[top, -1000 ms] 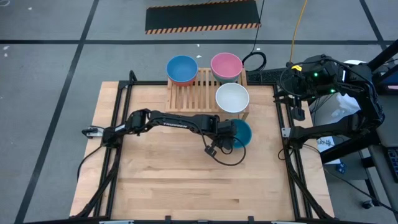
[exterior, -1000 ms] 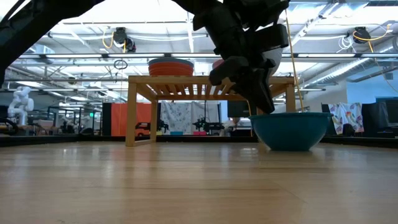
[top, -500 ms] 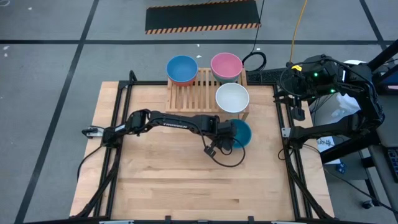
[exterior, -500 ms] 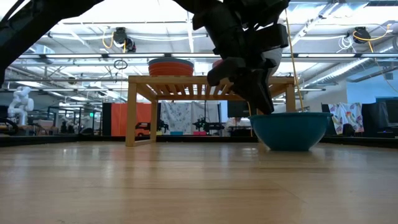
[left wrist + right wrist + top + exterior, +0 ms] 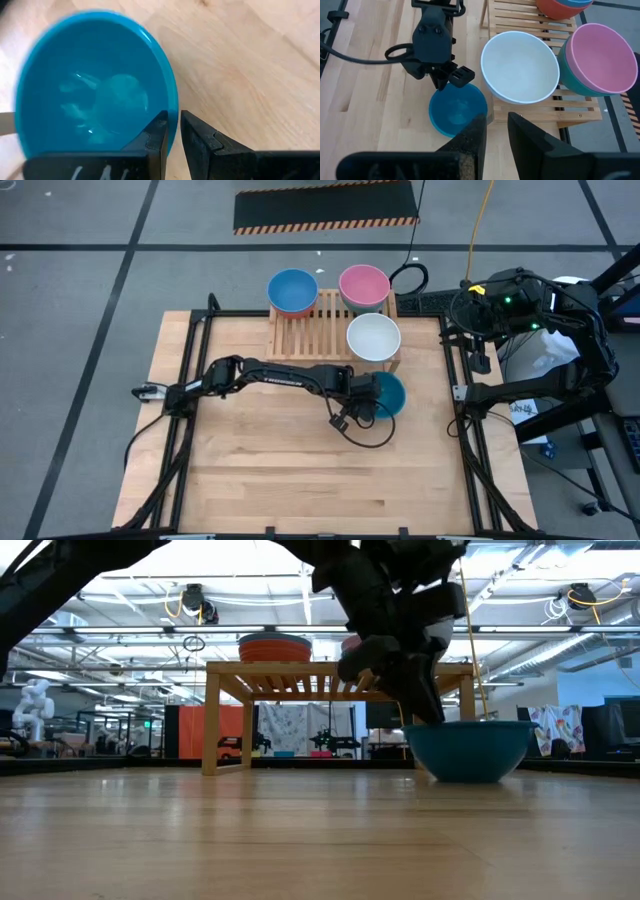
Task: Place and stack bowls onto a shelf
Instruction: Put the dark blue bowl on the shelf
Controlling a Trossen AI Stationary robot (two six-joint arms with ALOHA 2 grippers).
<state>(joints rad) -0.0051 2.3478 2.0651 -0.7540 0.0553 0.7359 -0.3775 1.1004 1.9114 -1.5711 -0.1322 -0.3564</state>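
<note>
Left gripper [image 5: 368,394]: fingers pinch the rim of the teal bowl [image 5: 386,393] (one inside, one outside)
Teal bowl: on the tabletop [image 5: 270,450], just in front of the shelf [image 5: 312,330]
Shelf: white bowl [image 5: 373,337], pink bowl [image 5: 363,285], light blue bowl [image 5: 292,290] on top
Right gripper [image 5: 493,131]: raised beside the table, fingers slightly apart, holding nothing

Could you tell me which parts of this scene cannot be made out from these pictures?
- High view: the left claw hides part of the teal bowl's rim.
- Low view: the shelf top is seen edge-on, so the bowls' insides don't show; the arm hides most of the pink and white bowls.
- Left wrist view: the teal bowl's near rim is hidden by the gripper finger.
- Right wrist view: the red bowl is cropped.
</note>
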